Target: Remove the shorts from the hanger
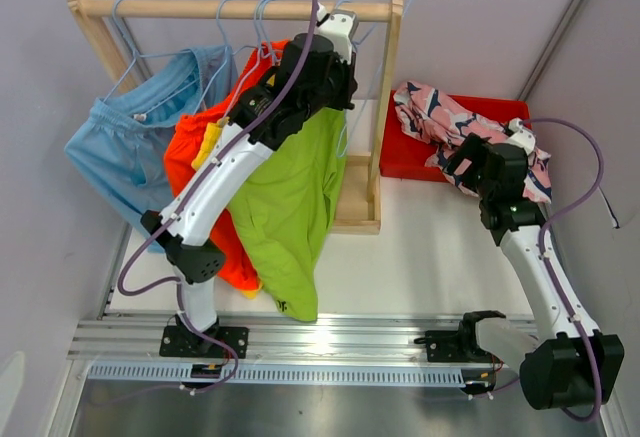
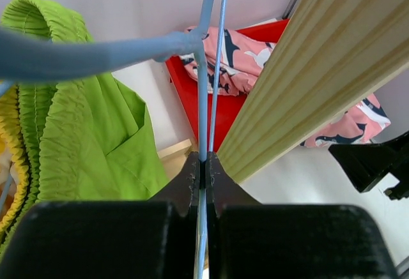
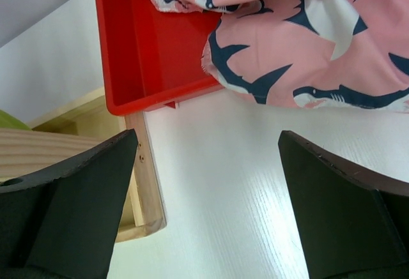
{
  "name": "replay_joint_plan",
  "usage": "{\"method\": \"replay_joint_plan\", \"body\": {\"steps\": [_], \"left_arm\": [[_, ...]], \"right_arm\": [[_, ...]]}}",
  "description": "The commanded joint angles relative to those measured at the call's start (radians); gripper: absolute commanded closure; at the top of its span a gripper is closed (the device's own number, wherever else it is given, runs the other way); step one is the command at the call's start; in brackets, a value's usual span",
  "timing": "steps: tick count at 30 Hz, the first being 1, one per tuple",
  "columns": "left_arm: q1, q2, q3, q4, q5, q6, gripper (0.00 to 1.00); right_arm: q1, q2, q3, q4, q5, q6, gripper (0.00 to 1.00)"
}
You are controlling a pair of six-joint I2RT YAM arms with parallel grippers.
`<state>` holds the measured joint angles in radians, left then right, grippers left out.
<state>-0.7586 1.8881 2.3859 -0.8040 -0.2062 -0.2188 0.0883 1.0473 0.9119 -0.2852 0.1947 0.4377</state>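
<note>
Light blue shorts (image 1: 120, 147), orange-red shorts (image 1: 190, 157), a sliver of yellow shorts (image 1: 205, 142) and lime green shorts (image 1: 295, 197) hang on blue wire hangers from the wooden rail (image 1: 200, 7). My left gripper (image 1: 345, 25) is up at the rail's right end. In the left wrist view it (image 2: 203, 164) is shut on a thin light blue hanger wire (image 2: 204, 87), with the lime green shorts (image 2: 83, 132) to its left. Pink shorts with a navy pattern (image 1: 440, 117) lie in the red bin (image 1: 410, 157). My right gripper (image 1: 455, 165) is open and empty beside the bin.
The rack's right post (image 2: 319, 68) stands close to the right of my left jaws. The rack's wooden base (image 3: 144, 183) lies left of my right gripper, with white table (image 3: 217, 196) under it. The pink shorts (image 3: 307, 43) spill over the bin's edge (image 3: 147, 43).
</note>
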Motion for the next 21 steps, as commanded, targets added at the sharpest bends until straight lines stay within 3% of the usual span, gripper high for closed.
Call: {"method": "replay_joint_plan", "body": {"steps": [1, 3, 4, 10, 18, 19, 21], "left_arm": [[0.002, 0.013, -0.101, -0.127, 0.030, -0.007, 0.99], [-0.007, -0.012, -0.161, -0.127, 0.021, -0.008, 0.89], [-0.013, -0.024, -0.204, -0.124, 0.011, -0.010, 0.70], [-0.053, -0.176, -0.337, -0.070, -0.039, -0.016, 0.25], [-0.084, -0.348, -0.238, -0.201, -0.058, -0.033, 0.07], [-0.084, -0.397, -0.237, -0.210, -0.044, -0.040, 0.01], [-0.084, -0.447, -0.247, -0.237, -0.029, -0.045, 0.01]], "right_arm": [[0.021, -0.033, -0.008, 0.014, 0.002, 0.019, 0.00], [0.028, -0.046, -0.016, 0.000, 0.014, 0.022, 0.01], [0.040, -0.062, -0.021, -0.003, 0.018, 0.022, 0.01], [0.074, -0.107, -0.038, -0.023, 0.057, 0.021, 0.01], [0.122, -0.167, -0.030, -0.071, 0.103, 0.026, 0.01], [0.126, -0.171, -0.028, -0.075, 0.106, 0.027, 0.00], [0.139, -0.185, -0.031, -0.088, 0.118, 0.032, 0.00]]}}
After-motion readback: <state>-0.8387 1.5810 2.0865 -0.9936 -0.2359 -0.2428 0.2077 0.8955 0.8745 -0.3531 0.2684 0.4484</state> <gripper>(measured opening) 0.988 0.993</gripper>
